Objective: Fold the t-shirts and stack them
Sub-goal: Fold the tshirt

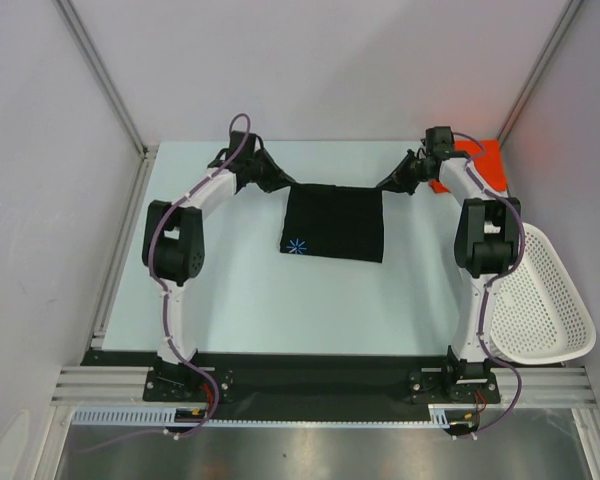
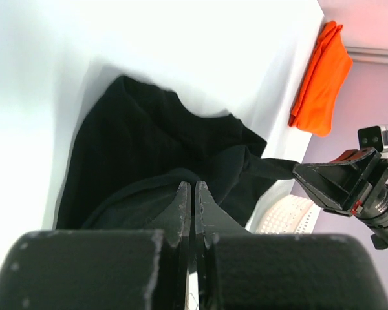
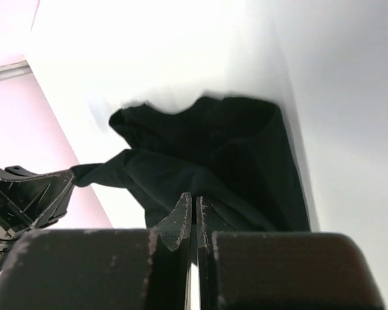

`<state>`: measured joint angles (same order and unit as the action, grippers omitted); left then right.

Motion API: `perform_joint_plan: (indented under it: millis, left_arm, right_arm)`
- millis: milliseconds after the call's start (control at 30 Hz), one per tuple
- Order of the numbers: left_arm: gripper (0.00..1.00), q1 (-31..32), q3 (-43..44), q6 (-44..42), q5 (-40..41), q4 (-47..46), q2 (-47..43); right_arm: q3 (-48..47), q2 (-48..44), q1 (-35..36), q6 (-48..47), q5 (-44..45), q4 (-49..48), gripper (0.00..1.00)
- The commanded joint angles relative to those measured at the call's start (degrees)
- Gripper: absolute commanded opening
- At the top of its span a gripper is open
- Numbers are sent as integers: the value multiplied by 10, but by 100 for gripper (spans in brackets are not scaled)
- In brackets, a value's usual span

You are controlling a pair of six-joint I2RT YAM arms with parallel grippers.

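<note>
The black t-shirt [image 1: 335,222] with its pale blue starburst print [image 1: 297,245] hangs stretched between my two grippers over the far middle of the table. My left gripper [image 1: 263,178] is shut on its left top corner; the black cloth [image 2: 155,155] hangs from its tips in the left wrist view. My right gripper [image 1: 400,180] is shut on its right top corner; the black cloth [image 3: 213,155] shows in the right wrist view. The orange-red t-shirt [image 1: 477,165] lies folded at the far right corner, behind the right arm, and shows in the left wrist view [image 2: 320,81].
A white mesh basket [image 1: 545,300] stands at the right edge of the table, beside the right arm. Grey walls close in the table on three sides.
</note>
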<state>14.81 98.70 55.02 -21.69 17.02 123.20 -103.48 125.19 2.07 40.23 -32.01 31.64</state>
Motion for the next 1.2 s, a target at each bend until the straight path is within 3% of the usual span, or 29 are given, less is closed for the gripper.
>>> perform_joint_plan:
  millis: [0, 600, 800, 933, 1033, 1167]
  left_arm:
    - [0, -10, 45, 9, -19, -15, 21]
    - [1, -33, 136, 25, -16, 10, 120]
    - [8, -35, 176, 21, -15, 28, 152]
    - [33, -39, 240, -16, 0, 72, 172]
    - [40, -41, 292, -67, 28, 129, 171]
    - [45, -41, 277, -125, 60, 157, 121]
  right_arm:
    - [-51, 28, -8, -7, -26, 6, 0]
    - [-137, 121, -16, 0, -46, 23, 2]
    - [-189, 159, -37, 1, -50, 35, 5]
    - [-239, 180, -45, -2, -51, 52, 27]
    - [-308, 198, -55, -29, -41, 94, 43]
    - [-352, 192, -62, -84, -5, 155, 58]
